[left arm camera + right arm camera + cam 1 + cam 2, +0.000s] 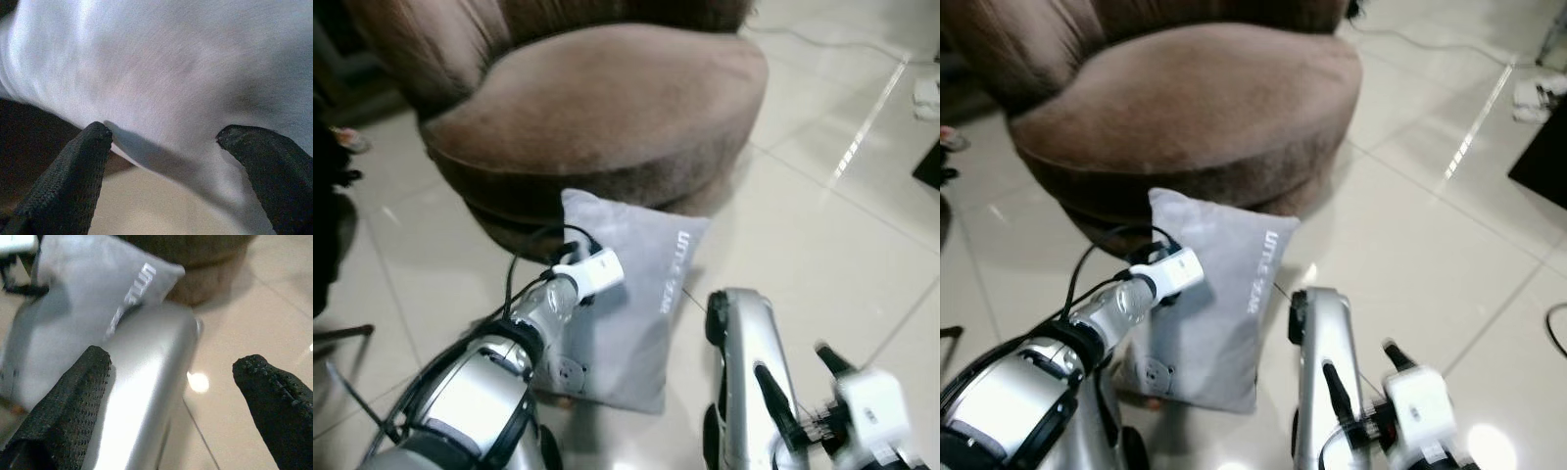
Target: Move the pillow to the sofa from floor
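The grey pillow (631, 294) is being propped on the tiled floor (832, 245) against the brown sofa (597, 108); the left gripper (164, 147) is being held against it, fingers apart; the right gripper (171, 387) is being kept spread nearby.

Both arms are glossy silver tubes with black joint rings. A white block (592, 271) caps the left wrist, looped by black cables (530, 257). The fingers (73, 181) are black with a knobbly, mesh-like texture.
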